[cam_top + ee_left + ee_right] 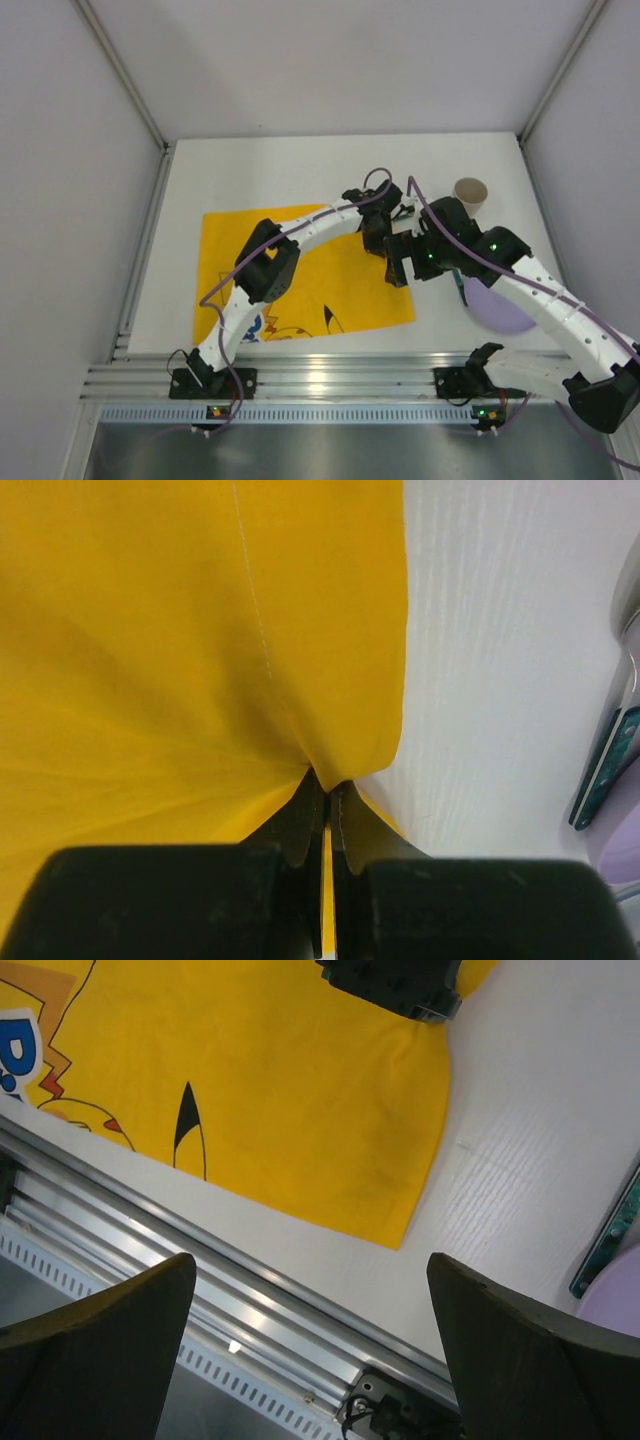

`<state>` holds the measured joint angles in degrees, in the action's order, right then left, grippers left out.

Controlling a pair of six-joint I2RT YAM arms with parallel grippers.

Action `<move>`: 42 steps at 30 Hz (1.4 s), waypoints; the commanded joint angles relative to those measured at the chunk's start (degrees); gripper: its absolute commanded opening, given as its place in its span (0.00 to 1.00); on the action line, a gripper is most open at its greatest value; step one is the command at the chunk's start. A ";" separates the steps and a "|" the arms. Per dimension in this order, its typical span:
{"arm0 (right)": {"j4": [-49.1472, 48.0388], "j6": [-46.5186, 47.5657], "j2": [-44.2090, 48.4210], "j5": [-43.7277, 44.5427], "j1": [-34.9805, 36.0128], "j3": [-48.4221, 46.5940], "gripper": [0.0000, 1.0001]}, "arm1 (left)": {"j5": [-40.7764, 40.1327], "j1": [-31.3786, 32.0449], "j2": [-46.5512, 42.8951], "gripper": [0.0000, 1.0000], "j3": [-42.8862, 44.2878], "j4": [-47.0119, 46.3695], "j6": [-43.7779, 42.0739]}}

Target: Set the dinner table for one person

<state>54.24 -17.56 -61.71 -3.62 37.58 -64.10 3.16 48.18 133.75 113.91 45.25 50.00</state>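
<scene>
The yellow cartoon-printed placemat (300,270) lies on the white dinner table (300,170). My left gripper (380,235) is shut on the placemat's right edge, and the cloth (200,640) bunches up at the fingertips (328,785). My right gripper (402,268) hovers open and empty over the placemat's near right corner (400,1230), its fingers (100,1340) wide apart. The left gripper's black body (395,982) shows at the top of the right wrist view. A purple plate (497,308) lies at the right, partly under the right arm.
A paper cup (471,192) stands upright at the back right. A thin teal-edged item (605,770) lies beside the purple plate (625,830), also in the right wrist view (608,1240). An aluminium rail (320,380) runs along the near edge. Grey walls enclose the table.
</scene>
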 commanded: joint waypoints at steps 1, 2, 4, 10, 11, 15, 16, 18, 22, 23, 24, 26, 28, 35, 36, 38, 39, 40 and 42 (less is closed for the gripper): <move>2.27 -0.19 1.94 3.17 -1.02 0.99 1.00 | 4.04 1.38 1.42 0.00 4.65 0.98 1.68; 2.28 -0.10 2.03 3.35 -1.19 1.16 1.00 | 4.40 1.91 1.77 0.01 5.61 1.15 1.42; 2.36 0.07 2.04 4.31 -1.63 0.90 1.00 | 5.80 2.18 1.16 0.08 5.97 0.98 1.68; 2.71 0.60 0.72 6.16 -2.87 -2.52 1.00 | 5.02 3.50 -4.89 0.69 5.28 3.52 -1.82; 2.89 0.51 0.46 6.78 -3.04 -3.57 1.00 | 4.58 3.58 -5.78 0.72 5.10 3.70 -2.96; 3.51 -0.37 0.80 8.63 -4.01 -5.33 1.00 | 2.03 3.50 -7.89 0.77 5.53 0.46 -12.27; 3.77 -0.54 0.89 8.71 -4.18 -5.69 1.00 | 2.46 3.41 -7.20 0.77 5.88 -2.94 -17.86; 5.17 -1.16 1.50 8.98 -4.45 -6.92 1.00 | 3.08 3.41 -5.70 0.76 7.64 -5.60 -23.86; 10.08 -2.65 3.26 9.59 -4.54 -8.76 1.00 | 0.37 3.32 -0.61 0.75 11.59 -9.65 -38.00; 10.88 -3.52 4.40 9.94 -4.54 -8.94 1.00 | -0.16 3.15 0.01 0.75 12.04 -11.40 -39.70; 11.76 -3.88 5.02 10.12 -4.54 -8.77 1.00 | -0.78 2.97 0.63 0.75 12.47 -12.37 -41.19; 14.31 -5.02 6.25 10.47 -4.54 -8.16 1.00 | -1.67 2.01 2.65 0.75 13.97 -14.31 -44.10; 17.02 -6.78 7.83 10.65 -4.54 -7.89 1.00 | -1.58 1.04 4.75 0.74 14.93 -18.17 -46.64; 21.69 -10.65 10.21 10.38 -4.54 -7.09 1.00 | -0.70 -0.37 15.74 0.76 26.01 -23.10 -48.24; 22.22 -10.56 9.77 11.17 -4.54 -7.36 1.00 | -0.44 -0.55 16.27 0.78 26.01 -23.72 -48.07; 23.63 -10.39 9.33 12.31 -4.54 -8.32 1.00 | 0.61 -0.90 18.20 0.80 27.50 -23.90 -47.45; 23.81 -10.21 8.81 12.41 -4.62 -8.50 1.00 | 1.06 -0.90 19.51 0.81 27.94 -23.81 -47.27; 23.98 -10.30 8.63 12.49 -4.62 -8.59 1.00 | 0.97 -0.81 19.88 0.80 28.04 -23.90 -47.19; 23.98 -10.12 7.93 12.58 -4.62 -8.33 1.00 | 1.15 -0.81 20.58 0.82 28.04 -23.55 -47.27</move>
<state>74.96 -26.89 -53.10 7.33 33.78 -70.24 3.20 46.92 153.64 139.33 24.34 3.44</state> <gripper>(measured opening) 0.996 0.812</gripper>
